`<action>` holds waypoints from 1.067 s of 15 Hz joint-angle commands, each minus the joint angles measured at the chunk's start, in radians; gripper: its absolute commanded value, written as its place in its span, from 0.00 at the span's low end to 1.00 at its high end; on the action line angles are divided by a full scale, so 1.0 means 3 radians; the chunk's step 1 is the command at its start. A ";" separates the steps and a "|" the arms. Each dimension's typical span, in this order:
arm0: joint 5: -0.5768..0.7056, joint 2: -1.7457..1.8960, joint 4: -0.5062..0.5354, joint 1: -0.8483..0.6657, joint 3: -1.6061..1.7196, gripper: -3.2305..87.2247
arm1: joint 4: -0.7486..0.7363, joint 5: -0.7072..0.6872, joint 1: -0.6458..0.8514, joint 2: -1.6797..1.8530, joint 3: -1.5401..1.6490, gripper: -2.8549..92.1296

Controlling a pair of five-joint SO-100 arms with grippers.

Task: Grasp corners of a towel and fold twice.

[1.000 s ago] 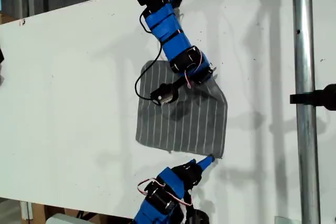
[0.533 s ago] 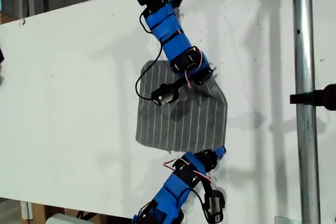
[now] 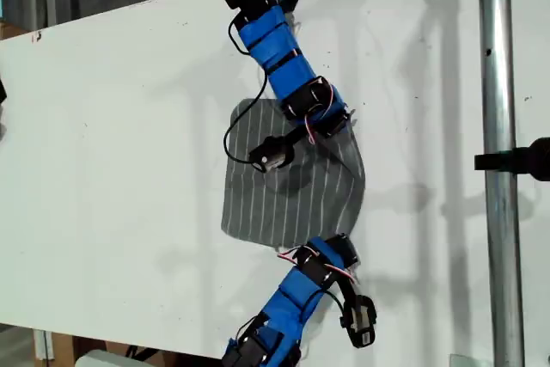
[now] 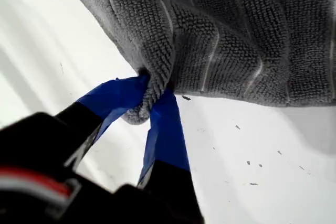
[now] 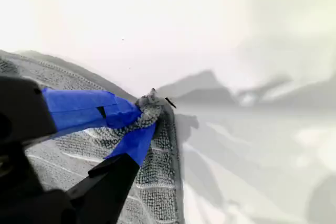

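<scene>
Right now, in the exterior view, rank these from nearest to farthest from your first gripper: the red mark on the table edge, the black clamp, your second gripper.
From my first gripper, holding the towel at its lower corner:
1. My second gripper, above it, at the upper corner.
2. Black clamp, at the view's right edge.
3. Red mark, far upper left.

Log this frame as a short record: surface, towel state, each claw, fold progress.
surface: white table
towel: grey with thin white stripes, spread mostly flat, edge at the exterior view's right bowed outward
my first claw: shut on a towel corner, cloth raised off the table
my second claw: shut on a towel corner
fold progress: no fold made yet
other: metal pole at the exterior view's right
</scene>
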 commanded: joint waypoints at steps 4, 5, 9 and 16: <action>0.0148 0.0159 0.0890 -0.0036 -0.1099 0.00 | -0.0041 0.0026 -0.0031 0.0051 -0.0005 0.03; 0.0107 0.0281 0.1007 -0.0056 -0.1181 0.00 | -0.0046 0.0031 -0.0031 0.0061 -0.0005 0.03; 0.0015 0.0900 0.1084 -0.0194 -0.0895 0.00 | 0.0000 0.0010 -0.0036 0.0256 -0.0005 0.03; 0.0199 0.0982 0.0972 0.0230 -0.1232 0.00 | -0.0072 -0.0020 -0.0542 0.0747 -0.0368 0.03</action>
